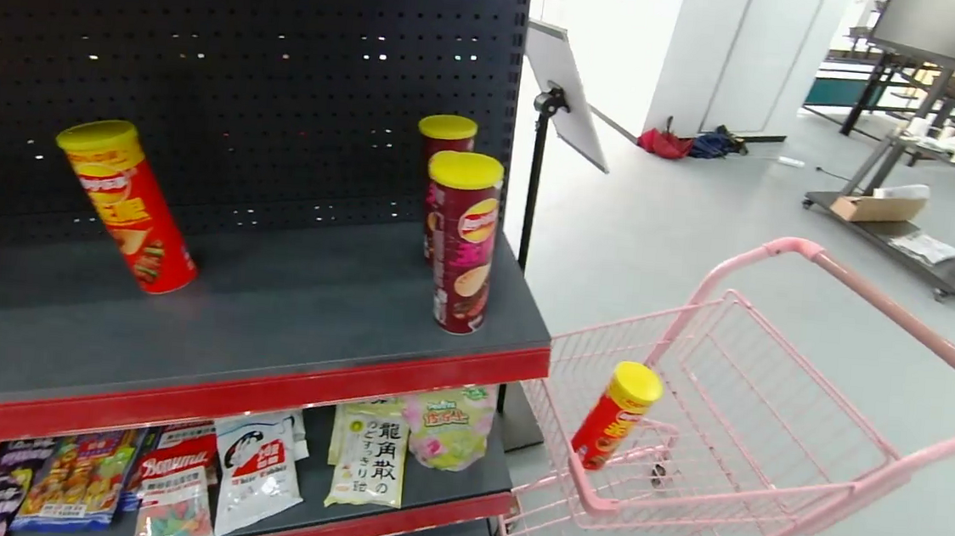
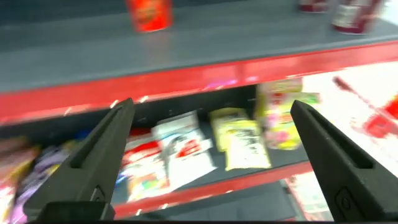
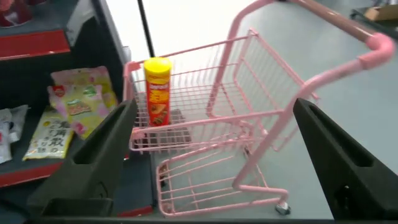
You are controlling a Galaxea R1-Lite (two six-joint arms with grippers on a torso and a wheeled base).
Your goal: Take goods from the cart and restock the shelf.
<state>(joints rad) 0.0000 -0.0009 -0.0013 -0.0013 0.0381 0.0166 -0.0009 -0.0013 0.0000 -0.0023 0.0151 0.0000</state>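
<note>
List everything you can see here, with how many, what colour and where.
red chip can: one, red with a yellow lid, left part of the upper shelf
maroon chip cans: two, dark red with yellow lids, right end of the upper shelf, one behind the other
can in cart: one, red with a yellow lid, in the basket on the shelf side
cart: one, pink, on the floor right of the shelf
shelf: one, dark grey boards with red edges
snack bags: several, mixed colours, lower shelf
board: one, white, on a black stand past the shelf's right end
left gripper: one, black, open, facing the lower shelf
right gripper: one, black, open, facing the cart
</note>
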